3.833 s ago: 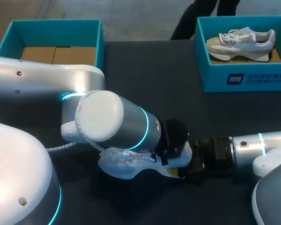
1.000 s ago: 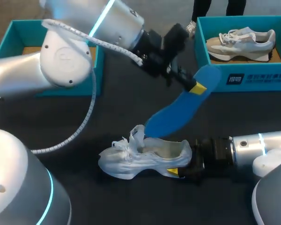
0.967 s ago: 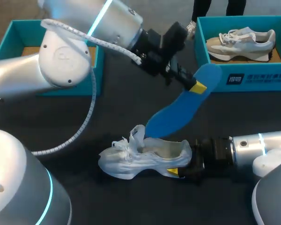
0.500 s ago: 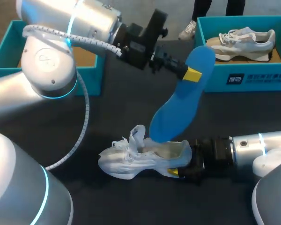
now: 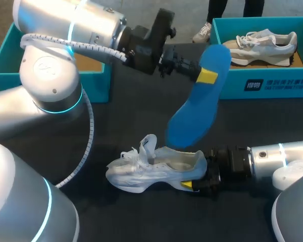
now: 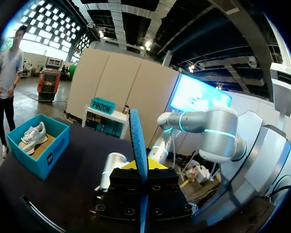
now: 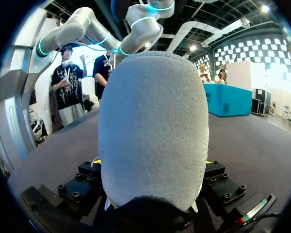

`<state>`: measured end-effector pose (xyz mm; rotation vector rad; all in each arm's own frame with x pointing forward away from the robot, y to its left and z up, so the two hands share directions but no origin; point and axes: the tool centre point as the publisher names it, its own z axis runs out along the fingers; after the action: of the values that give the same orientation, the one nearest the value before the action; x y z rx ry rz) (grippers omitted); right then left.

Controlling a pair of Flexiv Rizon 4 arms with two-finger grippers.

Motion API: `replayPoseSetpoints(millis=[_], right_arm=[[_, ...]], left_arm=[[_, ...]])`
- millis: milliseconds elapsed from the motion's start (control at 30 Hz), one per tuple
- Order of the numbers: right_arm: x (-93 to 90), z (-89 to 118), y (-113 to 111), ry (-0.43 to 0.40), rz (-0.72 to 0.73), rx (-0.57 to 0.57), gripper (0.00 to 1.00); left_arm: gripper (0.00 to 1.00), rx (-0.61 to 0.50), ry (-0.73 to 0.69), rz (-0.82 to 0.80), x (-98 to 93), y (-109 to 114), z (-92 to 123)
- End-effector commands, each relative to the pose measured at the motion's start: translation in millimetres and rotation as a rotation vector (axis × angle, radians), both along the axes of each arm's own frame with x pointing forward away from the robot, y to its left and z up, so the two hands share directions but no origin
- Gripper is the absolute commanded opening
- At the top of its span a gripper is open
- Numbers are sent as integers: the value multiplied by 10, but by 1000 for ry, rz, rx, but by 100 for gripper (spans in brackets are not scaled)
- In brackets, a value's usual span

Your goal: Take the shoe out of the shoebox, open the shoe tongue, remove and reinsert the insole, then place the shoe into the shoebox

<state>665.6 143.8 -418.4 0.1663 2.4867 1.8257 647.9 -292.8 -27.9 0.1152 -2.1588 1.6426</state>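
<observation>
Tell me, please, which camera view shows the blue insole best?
The head view: the whole blue insole hangs from the left claw, above the white shoe. The left wrist view shows it only edge-on, a thin blue strip in the claw. The right wrist view misses it; the shoe's heel fills that picture.

matt blue insole [image 5: 197, 103], rough knit shoe [image 7: 153, 126]

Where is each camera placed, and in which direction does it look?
Head view: above and behind, looking down at the table; both arms show.
Left wrist view: on left arm, looking along the left gripper, shut on the insole.
Right wrist view: on right arm, facing the shoe heel in the right gripper.
Head and left wrist share the insole.
</observation>
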Motion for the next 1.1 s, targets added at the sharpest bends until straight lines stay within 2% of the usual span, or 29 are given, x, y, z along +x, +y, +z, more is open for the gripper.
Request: replayPoseSetpoints(millis=[33,233,400,633,1100], right_arm=[[-11,2,6,-1,-2,-2,0],[-11,2,6,-1,-2,-2,0],[-11,2,6,-1,-2,-2,0],[-11,2,6,-1,-2,-2,0],[-11,2,6,-1,-2,-2,0]], left_arm=[[0,-111,24,30,-127,116,129],[0,-187,64,60,-273,237,346],[0,-200,110,70,-329,340,481],[0,-209,104,50,-408,528,579],[0,-192,149,50,-528,745,671]])
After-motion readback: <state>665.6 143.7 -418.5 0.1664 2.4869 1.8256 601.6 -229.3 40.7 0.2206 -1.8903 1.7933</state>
